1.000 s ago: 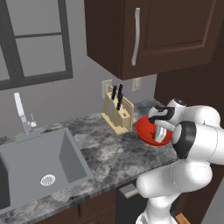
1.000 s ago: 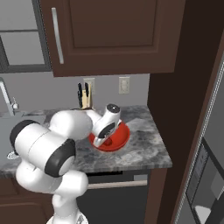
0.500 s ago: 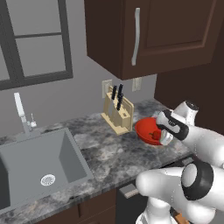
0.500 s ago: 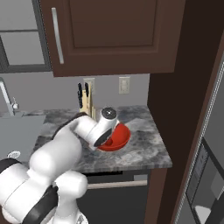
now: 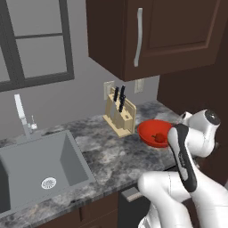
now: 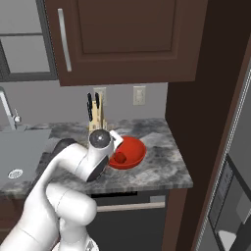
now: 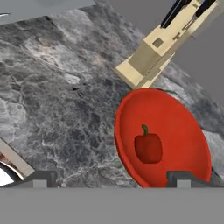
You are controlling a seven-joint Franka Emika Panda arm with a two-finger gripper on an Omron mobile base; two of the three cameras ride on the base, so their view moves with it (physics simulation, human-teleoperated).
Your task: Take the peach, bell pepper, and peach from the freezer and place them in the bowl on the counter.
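**A:** Bell pepper [image 7: 148, 148] first, since it lies nearest the tool [image 7: 112, 178]: it sits inside the bowl [image 7: 183, 118], stem up, a little toward the near rim. The two finger tips stand wide apart at the bottom of the hand view, one over bare counter [image 7: 57, 109] and one over the bowl's near edge, with nothing between them. So the tool is fully open and carries nothing.

**B:** Then one of three is in. Any peach?

**A:** I see none in the bowl; only the pepper. My judgement is that both peaches are left to fetch, so roughly a third is done.

**B:** And beyond the bowl?

**A:** Just behind it stands a pale wooden knife block [image 7: 164, 48] with dark handles, close to the far rim, whether touching I cannot tell. From the left base view the sink [image 5: 35, 164] and the tap [image 5: 21, 113] lie well off to the side, with the dark wall cabinet [image 5: 151, 35] overhead.

**B:** What can't you make out?

**A:** The freezer interior: the right base view gives a sliver of grey appliance [image 6: 235, 196] at the edge, cut off, so where the peaches lie is hidden. The arm's white body covers part of the bowl in both base views, and the bowl's near edge is cut off in the hand view.
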